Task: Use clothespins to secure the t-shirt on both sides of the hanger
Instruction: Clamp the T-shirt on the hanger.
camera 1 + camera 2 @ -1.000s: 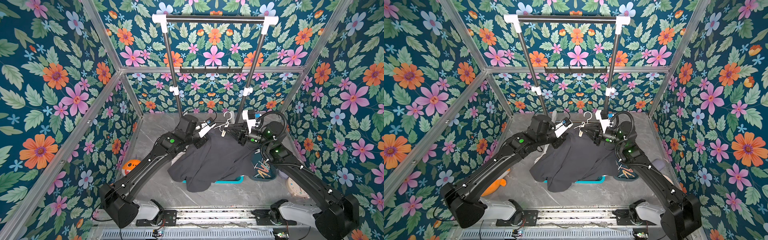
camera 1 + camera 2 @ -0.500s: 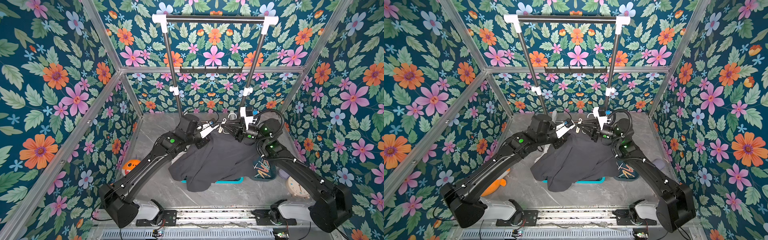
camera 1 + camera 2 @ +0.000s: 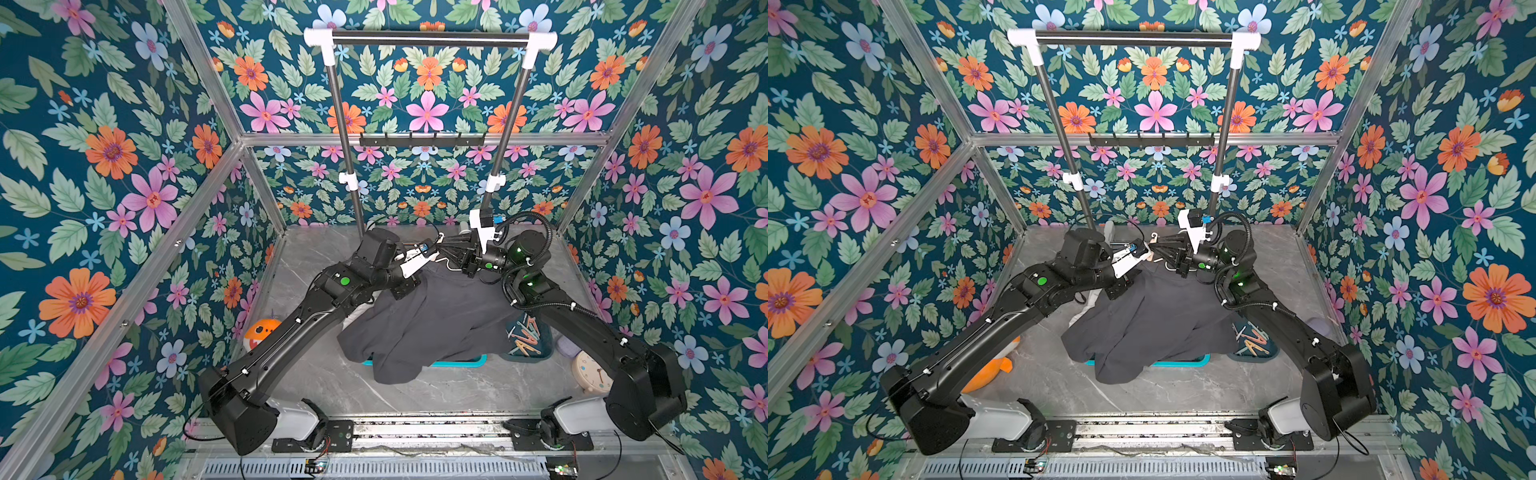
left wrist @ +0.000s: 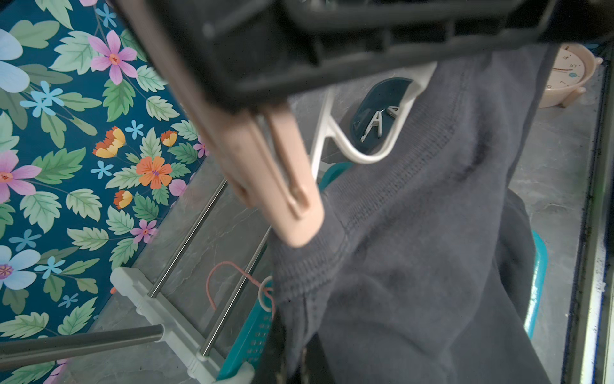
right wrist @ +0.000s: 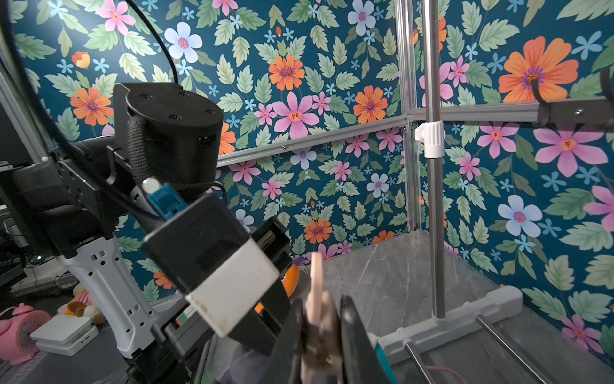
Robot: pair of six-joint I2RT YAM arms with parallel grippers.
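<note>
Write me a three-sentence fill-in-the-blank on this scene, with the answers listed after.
1. The right gripper pinches a tan ___.
2. The hanger poking from the t-shirt is ___.
3. Spare clothespins lie in a dish beside the ___ arm.

Answers: clothespin; white; right.

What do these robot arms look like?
The left arm and right arm are chunky matte-black jointed segments on white bases, each showing a green light. White camera mounts sit at the wrists; a ribbed black cable runs along the right arm.
</note>
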